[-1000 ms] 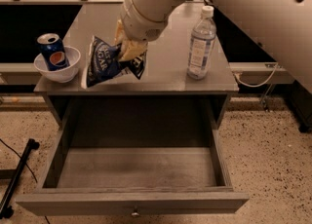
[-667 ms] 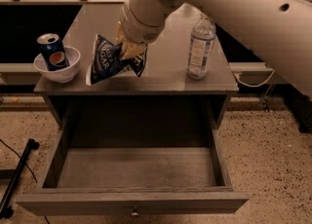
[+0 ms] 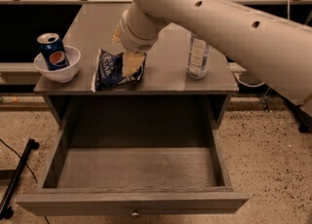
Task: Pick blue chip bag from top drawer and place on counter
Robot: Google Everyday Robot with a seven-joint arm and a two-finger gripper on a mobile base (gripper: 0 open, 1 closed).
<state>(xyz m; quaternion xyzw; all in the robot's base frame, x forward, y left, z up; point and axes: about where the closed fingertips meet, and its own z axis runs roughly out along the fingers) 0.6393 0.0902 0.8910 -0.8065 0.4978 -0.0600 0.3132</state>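
The blue chip bag (image 3: 113,70) lies crinkled on the counter (image 3: 97,23) near its front edge, left of the middle. My gripper (image 3: 132,63) reaches down from the big white arm and is opening at the bag's right side, low over the counter. The top drawer (image 3: 131,201) is pulled wide open below the counter. Its inside shows only bare grey wood, and its small knob (image 3: 135,213) sits at the bottom edge of the view.
A white bowl (image 3: 58,69) holding a blue Pepsi can (image 3: 52,50) stands at the counter's left front corner. A clear water bottle (image 3: 198,57) stands at the right. A black pole (image 3: 17,184) lies on the speckled floor at the left.
My gripper has brought the bag down and a little toward the counter's front edge; the bag now rests on the counter instead of hanging tilted above it.
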